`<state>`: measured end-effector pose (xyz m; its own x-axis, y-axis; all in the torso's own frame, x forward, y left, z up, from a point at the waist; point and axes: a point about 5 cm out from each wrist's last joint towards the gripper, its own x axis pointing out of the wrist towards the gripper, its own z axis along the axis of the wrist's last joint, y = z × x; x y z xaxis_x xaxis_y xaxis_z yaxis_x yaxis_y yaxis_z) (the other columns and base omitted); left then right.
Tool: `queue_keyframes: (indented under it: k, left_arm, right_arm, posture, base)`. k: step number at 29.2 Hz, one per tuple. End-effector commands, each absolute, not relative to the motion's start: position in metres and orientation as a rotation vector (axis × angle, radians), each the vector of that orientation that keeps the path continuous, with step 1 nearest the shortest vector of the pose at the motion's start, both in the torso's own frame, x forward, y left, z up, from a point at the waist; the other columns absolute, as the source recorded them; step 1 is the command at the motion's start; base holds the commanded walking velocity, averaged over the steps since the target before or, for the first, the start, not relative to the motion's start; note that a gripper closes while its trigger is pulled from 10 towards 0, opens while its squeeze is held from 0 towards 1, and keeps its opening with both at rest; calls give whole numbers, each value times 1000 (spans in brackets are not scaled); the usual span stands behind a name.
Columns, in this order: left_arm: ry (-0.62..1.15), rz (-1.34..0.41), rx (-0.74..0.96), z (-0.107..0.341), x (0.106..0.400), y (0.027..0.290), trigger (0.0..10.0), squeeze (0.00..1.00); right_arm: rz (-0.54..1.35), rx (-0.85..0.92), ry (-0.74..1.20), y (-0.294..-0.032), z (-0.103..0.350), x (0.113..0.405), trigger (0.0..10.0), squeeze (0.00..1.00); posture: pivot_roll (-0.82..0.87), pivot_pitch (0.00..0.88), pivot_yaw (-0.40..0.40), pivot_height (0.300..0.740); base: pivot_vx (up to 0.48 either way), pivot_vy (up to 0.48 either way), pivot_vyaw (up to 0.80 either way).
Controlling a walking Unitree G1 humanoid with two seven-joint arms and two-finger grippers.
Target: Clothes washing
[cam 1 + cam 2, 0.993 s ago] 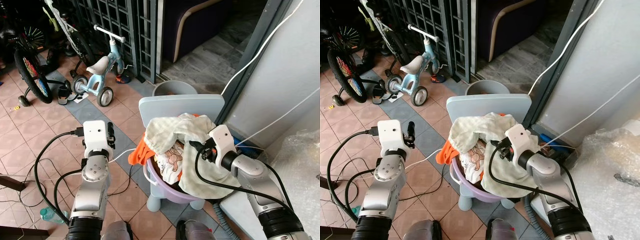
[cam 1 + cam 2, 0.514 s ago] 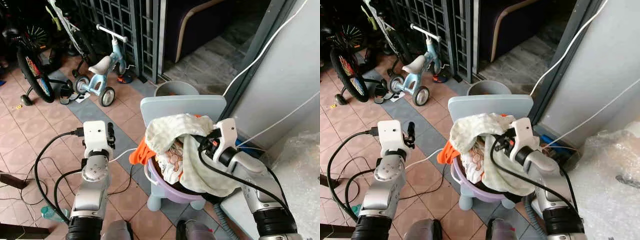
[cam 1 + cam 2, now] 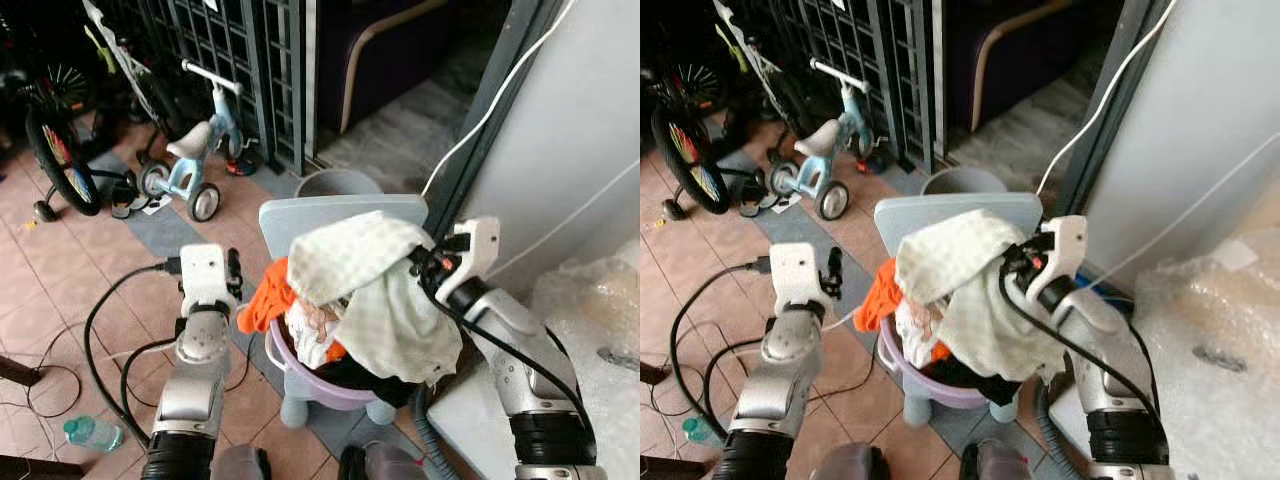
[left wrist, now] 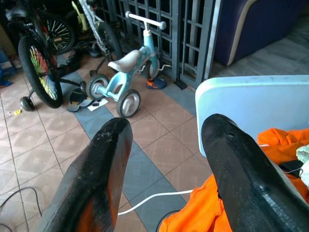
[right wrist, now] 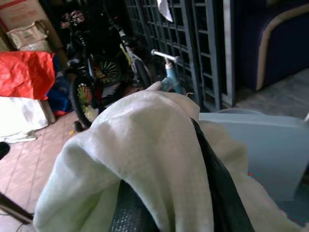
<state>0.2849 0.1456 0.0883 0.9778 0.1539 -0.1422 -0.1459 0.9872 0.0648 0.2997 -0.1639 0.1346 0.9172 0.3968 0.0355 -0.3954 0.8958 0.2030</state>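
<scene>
Right gripper is pinched on the pale green waffle-weave cloth; fabric drapes over both fingers and hangs in a long fold above the purple laundry basin. The basin sits on a small pale blue plastic chair, piled with an orange garment, a printed white piece and something dark at the bottom.

Left gripper is spread, holding nothing, just beside the basin's orange-garment side, pointing past the chair back toward the kids' tricycle.

Handling call: the cloth is light, limp and not fragile, but the hanging tail looks likely to drag or snag on the pile and the basin rim. The grip sits near one edge, so most of the length dangles; lift high to clear. If the left gripper joins in, take a bunched fold of the orange garment, not a single thin layer. Floor cables lie beside the chair; watch them when stepping.
</scene>
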Motion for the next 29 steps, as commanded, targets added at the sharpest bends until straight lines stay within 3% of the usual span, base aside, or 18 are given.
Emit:
queue_keyframes:
  k: [1, 7, 13, 15, 16, 17, 29]
  left_arm:
    - [167, 168, 57, 84, 283, 151, 10000, 0]
    - [164, 171, 57, 84, 284, 151, 10000, 0]
    - [142, 166, 63, 87, 285, 148, 10000, 0]
    - [137, 166, 72, 88, 285, 148, 10000, 0]
    - [136, 165, 74, 88, 285, 148, 10000, 0]
    - [136, 164, 75, 88, 285, 148, 10000, 0]
    - [127, 153, 81, 89, 284, 148, 10000, 0]
  right_arm:
    - [306, 153, -81, -174, 153, 310, 0, 0]
    - [141, 14, -237, -193, 187, 322, 0, 0]
    - [-141, -71, -330, -234, 216, 335, 0, 0]
    - [-273, -50, -311, -259, 223, 339, 0, 0]
    - [-318, -43, -299, -268, 225, 340, 2784, 0]
    - [-376, -68, -282, -280, 226, 340, 10000, 0]
    - [-714, -239, -297, -326, 235, 329, 10000, 0]
  posture:
    - [-36, 71, 3, 740]
    - [-37, 67, 4, 740]
    - [-37, 66, 3, 740]
    - [-38, 65, 2, 740]
    - [-38, 65, 2, 740]
    - [-38, 65, 2, 740]
    - [-34, 57, 12, 740]
  base:
    - [0, 0, 0]
    - [0, 0, 0]
    - [0, 0, 0]
    - [0, 0, 0]
    - [0, 0, -481]
    - [0, 0, -775]
    - [0, 0, -760]
